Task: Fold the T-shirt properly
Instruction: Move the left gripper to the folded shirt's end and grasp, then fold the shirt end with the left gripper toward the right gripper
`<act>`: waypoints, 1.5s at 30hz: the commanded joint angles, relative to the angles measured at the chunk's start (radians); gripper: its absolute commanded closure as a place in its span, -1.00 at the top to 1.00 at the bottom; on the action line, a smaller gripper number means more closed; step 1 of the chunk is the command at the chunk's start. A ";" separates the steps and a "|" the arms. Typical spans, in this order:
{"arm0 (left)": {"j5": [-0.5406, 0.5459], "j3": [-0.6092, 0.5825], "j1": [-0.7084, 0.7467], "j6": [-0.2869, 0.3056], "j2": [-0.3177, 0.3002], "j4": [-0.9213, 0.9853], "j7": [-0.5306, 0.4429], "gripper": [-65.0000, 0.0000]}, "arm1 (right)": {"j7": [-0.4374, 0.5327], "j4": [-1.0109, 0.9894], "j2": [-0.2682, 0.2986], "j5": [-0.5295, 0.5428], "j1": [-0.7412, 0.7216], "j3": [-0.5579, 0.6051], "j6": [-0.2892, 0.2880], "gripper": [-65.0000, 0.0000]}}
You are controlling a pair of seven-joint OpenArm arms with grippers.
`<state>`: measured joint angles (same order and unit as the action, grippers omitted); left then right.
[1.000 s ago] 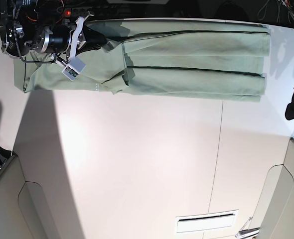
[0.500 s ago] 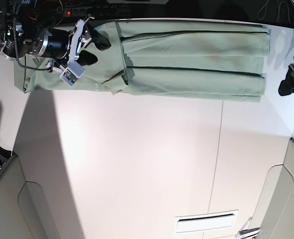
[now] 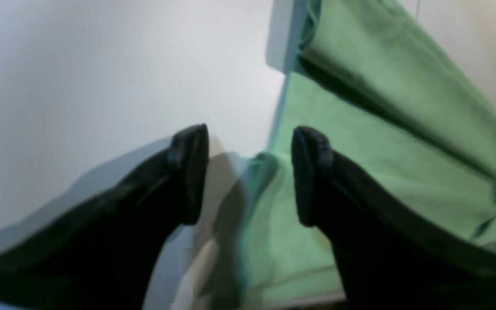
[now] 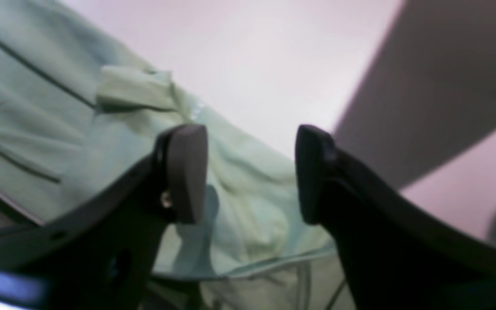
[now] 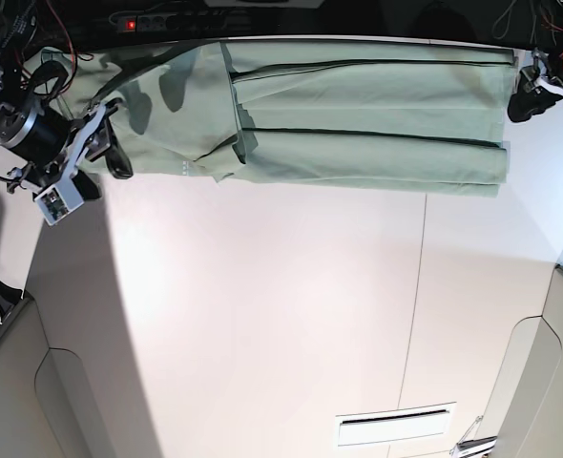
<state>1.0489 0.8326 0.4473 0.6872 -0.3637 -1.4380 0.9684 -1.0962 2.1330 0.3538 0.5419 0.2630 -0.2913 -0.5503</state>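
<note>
The pale sage-green T-shirt [image 5: 367, 110] lies as a long folded band along the table's far edge, with dark seam lines running lengthwise and a bunched sleeve part near its left end. My right gripper [image 5: 108, 157] is open and empty at the shirt's left end, near its front edge. In the right wrist view the gripper [image 4: 251, 172] hovers over rumpled shirt fabric [image 4: 58, 112]. My left gripper [image 5: 527, 95] is open at the shirt's far right corner. In the left wrist view the gripper [image 3: 250, 172] straddles the shirt's edge [image 3: 360, 129], holding nothing.
The white table [image 5: 281, 305] has a seam line [image 5: 418, 286] running front to back and a slot [image 5: 394, 426] near the front. A power strip with a red light [image 5: 132, 21] and cables lie behind the far edge. Grey panels flank both front corners.
My right gripper has moved off the shirt's upper left part, leftwards and towards the front edge. My left gripper has moved up from beside the table's right edge to the shirt's far right corner.
</note>
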 commanded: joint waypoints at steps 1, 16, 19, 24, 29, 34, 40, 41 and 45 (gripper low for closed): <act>0.012 0.002 0.002 0.011 -0.005 -0.014 -0.007 0.03 | 0.027 0.008 0.010 0.007 -0.007 -0.013 0.002 -0.01; 0.003 -0.124 -0.002 0.011 0.053 -0.014 -0.067 0.03 | 0.027 -0.020 0.010 0.008 -0.007 -0.014 0.002 -0.01; -0.034 -0.125 -0.004 0.011 0.053 -0.014 -0.136 0.03 | 0.027 -0.020 0.010 0.008 -0.007 -0.014 0.002 -0.01; -0.097 -0.125 -0.048 0.011 0.053 -0.014 -0.159 0.03 | 0.028 -0.020 0.010 0.008 -0.007 -0.014 0.002 -0.01; -0.119 -0.125 -0.085 0.011 0.053 -0.014 -0.163 0.03 | 0.031 -0.020 0.009 0.008 -0.007 -0.014 0.002 -0.01; -0.127 -0.125 -0.084 0.011 0.069 -0.013 -0.169 -0.09 | 0.031 -0.020 0.009 0.008 -0.007 -0.014 0.002 -0.01; -0.128 -0.125 -0.084 0.011 0.094 -0.013 -0.193 -0.85 | 0.031 -0.020 0.009 0.008 -0.007 -0.014 0.002 -0.01; -0.130 -0.125 -0.084 0.011 0.095 -0.013 -0.207 -0.99 | 0.031 -0.020 0.009 0.008 -0.007 -0.014 0.002 -0.01; -0.133 -0.124 -0.084 0.011 0.095 -0.013 -0.268 -1.00 | 0.031 -0.020 0.009 0.008 -0.007 -0.014 0.002 -0.01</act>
<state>0.9005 0.7040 0.3603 0.6926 -0.2569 -1.4399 0.7235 -1.0916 2.1006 0.3519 0.5407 0.2630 -0.2993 -0.5503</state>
